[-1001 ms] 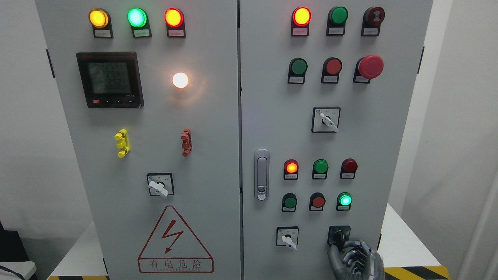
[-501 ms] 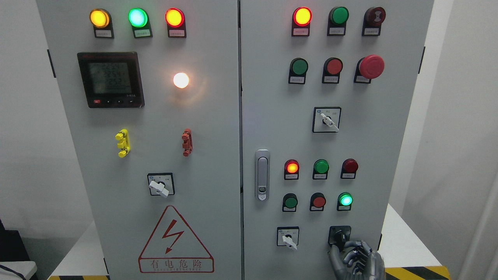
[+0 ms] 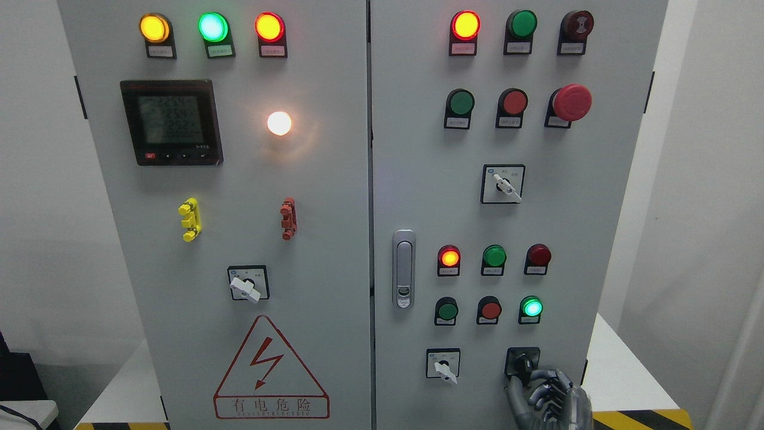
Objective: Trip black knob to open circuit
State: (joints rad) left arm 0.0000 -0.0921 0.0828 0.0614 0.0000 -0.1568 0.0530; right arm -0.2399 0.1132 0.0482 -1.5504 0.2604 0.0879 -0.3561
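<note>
The black knob (image 3: 523, 362) sits in a black square plate at the bottom right of the grey cabinet's right door (image 3: 418, 179). My right hand (image 3: 527, 377) comes up from the bottom edge just below it. Its dark metal fingers (image 3: 552, 391) are curled, and the thumb and index tips close on the knob's lower end. The knob's pointer hangs about straight down and the fingertips partly hide it. The left arm is out of view.
Left of the knob is a white selector switch (image 3: 443, 365). Above it are a lit green lamp (image 3: 531, 307), a red button (image 3: 490, 309) and a green button (image 3: 447, 310). A door latch (image 3: 403, 269) stands at the door seam. A white table edge (image 3: 621, 370) shows at the right.
The whole view has drifted a few pixels to the right. My right hand stays at the black knob in the same curled pose.
</note>
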